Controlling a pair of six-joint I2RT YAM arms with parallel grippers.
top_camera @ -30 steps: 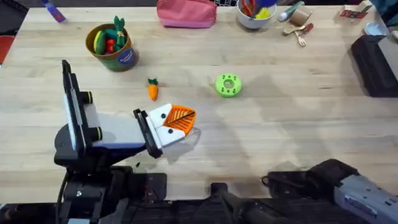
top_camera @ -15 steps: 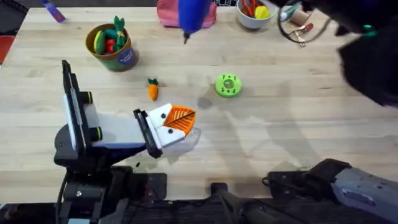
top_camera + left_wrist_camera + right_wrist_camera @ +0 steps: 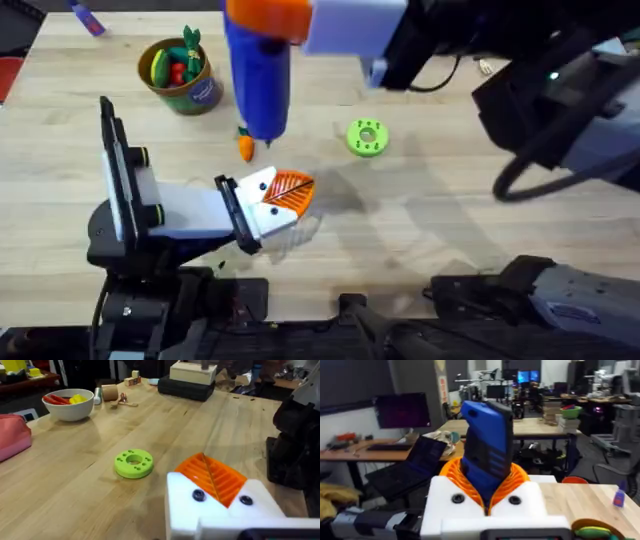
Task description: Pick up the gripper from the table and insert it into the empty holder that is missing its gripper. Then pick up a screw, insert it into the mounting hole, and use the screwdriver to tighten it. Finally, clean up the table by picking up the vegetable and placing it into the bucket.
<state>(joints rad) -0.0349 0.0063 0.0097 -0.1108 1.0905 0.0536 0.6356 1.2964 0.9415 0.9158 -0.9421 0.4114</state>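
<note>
Overhead: right gripper is up close under the camera, orange pads pinching the screwdriver with the bit pointing down beside the vegetable; left gripper lies low on the table, orange pads pressed together with nothing between them, carrot just off to its side, bucket farther out past that, green disc off to its right. Left wrist: white mounts with pads closed, green disc ahead of the fingertips, white bowl well beyond. Right wrist: orange pads clamped on the blue screwdriver, which stands up straight out of the grip.
</note>
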